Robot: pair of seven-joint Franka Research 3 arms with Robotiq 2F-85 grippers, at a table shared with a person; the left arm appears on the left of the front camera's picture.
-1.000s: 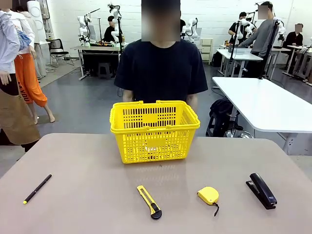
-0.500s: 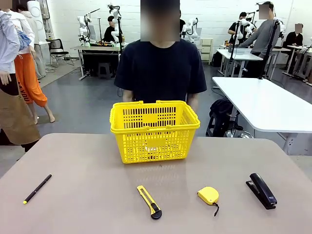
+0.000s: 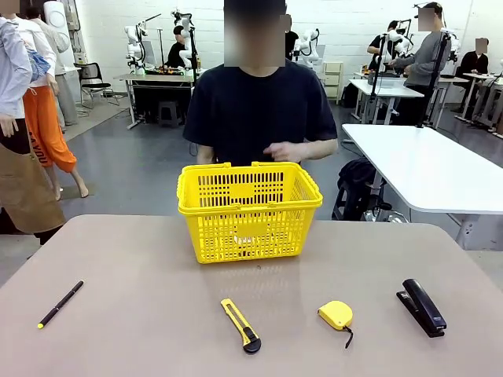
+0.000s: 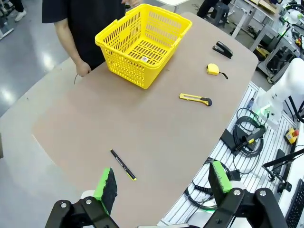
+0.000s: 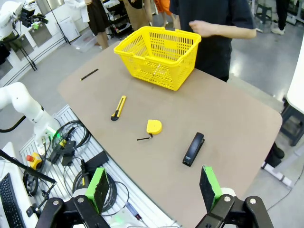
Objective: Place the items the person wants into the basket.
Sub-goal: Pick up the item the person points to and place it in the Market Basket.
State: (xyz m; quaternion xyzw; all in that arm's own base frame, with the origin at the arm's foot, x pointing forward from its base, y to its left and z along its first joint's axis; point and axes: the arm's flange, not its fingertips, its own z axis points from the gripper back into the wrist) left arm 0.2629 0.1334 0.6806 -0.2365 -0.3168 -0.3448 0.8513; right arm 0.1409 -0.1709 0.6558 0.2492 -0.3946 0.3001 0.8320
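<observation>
Looks like the wait-for-a-request step: left end effector (image 4: 162,181) and right end effector (image 5: 153,186) hover spread wide and empty, utility knife (image 3: 240,324) and pen (image 3: 60,304) lie on the tabletop (image 3: 141,259) short of the basket (image 3: 249,208), so next means reading the person's hand (image 3: 283,151).

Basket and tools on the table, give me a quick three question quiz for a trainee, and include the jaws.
1. True or false: the utility knife lies inside the basket.
2. Which lies farthest to the robot's right? A pen, B tape measure, C stapler.
3. Fill in: on the left gripper and right gripper, the jaws stand ____.
Key: 1 false, the utility knife lies on the table before the basket; 2 C; 3 open.
</observation>
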